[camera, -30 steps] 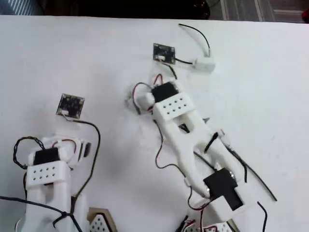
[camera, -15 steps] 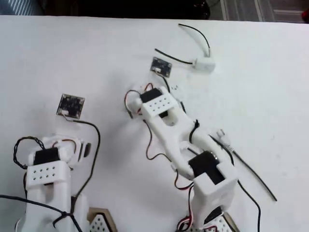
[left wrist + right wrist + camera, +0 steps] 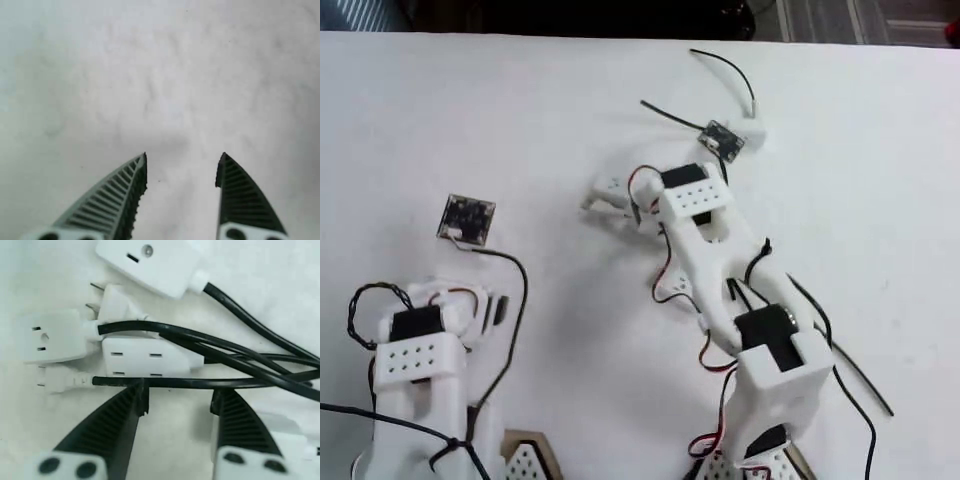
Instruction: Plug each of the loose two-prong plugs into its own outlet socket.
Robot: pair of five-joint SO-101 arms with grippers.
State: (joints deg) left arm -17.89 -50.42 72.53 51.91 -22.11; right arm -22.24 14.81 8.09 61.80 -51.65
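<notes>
In the right wrist view my right gripper stands open just above a heap of white cord ends. A black cord runs right across its fingertips. Beyond lie a twin-slot outlet block, a two-prong plug, a round-cornered socket, a larger socket and a small flat plug. From above, the right gripper is at mid-table. My left gripper is open over bare white table, and from above the left gripper sits near the front left.
A white socket block with a curved black cord lies at the back. The right arm's wrist camera, a small black square board, overlaps it in the high view. Another black board is the left arm's own wrist camera. A black cord trails at the right arm's base.
The right arm swung its wrist to the right and back. The small black camera board on it moved right with the wrist, over the white socket block in the high view. The left arm stayed still.
</notes>
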